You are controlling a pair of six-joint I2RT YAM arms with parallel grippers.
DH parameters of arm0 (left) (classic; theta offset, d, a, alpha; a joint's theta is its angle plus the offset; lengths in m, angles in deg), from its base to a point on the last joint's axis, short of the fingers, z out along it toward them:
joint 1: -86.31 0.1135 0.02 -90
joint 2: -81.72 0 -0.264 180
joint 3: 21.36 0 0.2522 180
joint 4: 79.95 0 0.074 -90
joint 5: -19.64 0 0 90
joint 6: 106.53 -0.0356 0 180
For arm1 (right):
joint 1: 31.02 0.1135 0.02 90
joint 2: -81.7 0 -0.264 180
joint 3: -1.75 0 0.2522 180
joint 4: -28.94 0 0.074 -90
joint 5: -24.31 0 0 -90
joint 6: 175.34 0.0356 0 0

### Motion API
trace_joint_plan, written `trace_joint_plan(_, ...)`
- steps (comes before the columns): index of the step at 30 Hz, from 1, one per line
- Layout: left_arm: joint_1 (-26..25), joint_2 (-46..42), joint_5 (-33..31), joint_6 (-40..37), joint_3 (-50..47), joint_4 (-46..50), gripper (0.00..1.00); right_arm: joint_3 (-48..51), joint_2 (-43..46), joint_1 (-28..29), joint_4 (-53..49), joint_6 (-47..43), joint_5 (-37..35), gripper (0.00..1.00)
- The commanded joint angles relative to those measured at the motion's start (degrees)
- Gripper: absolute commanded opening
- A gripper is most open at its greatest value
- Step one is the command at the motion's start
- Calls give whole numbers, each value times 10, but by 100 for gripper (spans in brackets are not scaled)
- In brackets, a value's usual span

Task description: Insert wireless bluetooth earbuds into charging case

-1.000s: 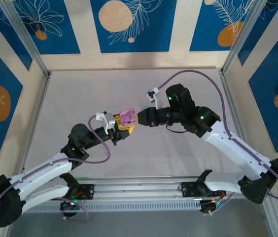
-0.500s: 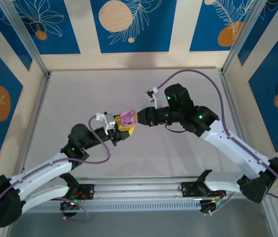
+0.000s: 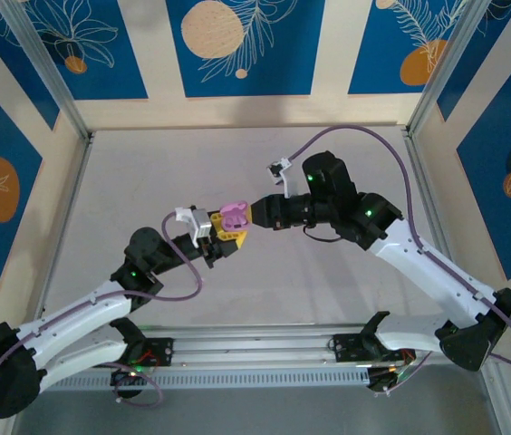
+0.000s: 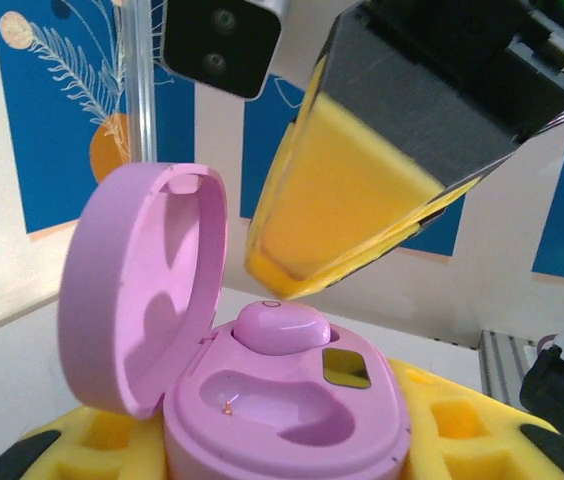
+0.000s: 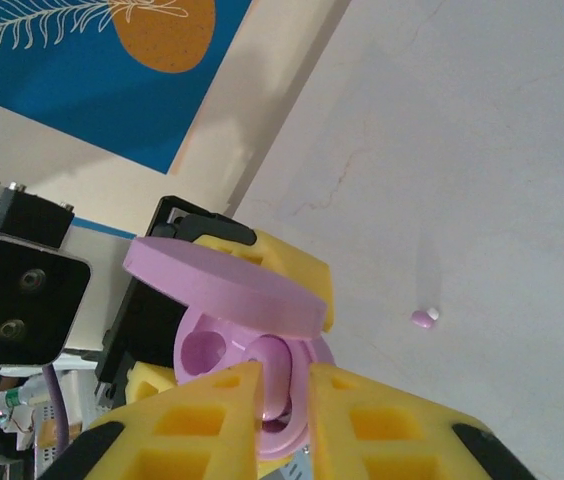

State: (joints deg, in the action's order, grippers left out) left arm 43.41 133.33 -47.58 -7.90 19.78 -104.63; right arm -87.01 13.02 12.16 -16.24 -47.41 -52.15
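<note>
Pink round plastic case [image 4: 292, 425] is held by the left gripper [image 3: 226, 236].
Tiny lilac-pink earbud [image 4: 280, 327]: likely light, slippery, best pinched by its sides; right gripper [image 4: 272, 283] is slightly open.

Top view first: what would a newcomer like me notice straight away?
An open pink case is in the air above mid-table: the left gripper holds it and the right gripper points into it. Up close, one pink earbud sits seated beside an empty slot. A second earbud lies loose on the table.
</note>
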Motion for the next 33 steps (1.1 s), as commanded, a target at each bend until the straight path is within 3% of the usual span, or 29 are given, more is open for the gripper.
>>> trace_joint_plan(1,-4,-23,-33,-13,14,15,23,6,49,2,2,-20,-37,26)
trace_joint_plan(5,-4,-49,-73,-24,16,40,22,83,102,-28,17,-3,-121,27)
trace_joint_plan(8,-4,-77,-103,-27,30,77,22,123,79,-69,2,13,-88,28)
trace_joint_plan(13,-4,-129,-140,-36,61,142,22,145,-47,-53,27,30,-34,29)
trace_joint_plan(18,-4,-166,-152,-46,97,202,22,95,-208,13,51,33,6,34)
trace_joint_plan(23,-4,-186,-150,-53,123,237,22,-3,-353,81,37,-70,12,40)
trace_joint_plan(33,-4,-200,-149,-52,146,266,22,-201,-529,158,-80,-418,-44,49)
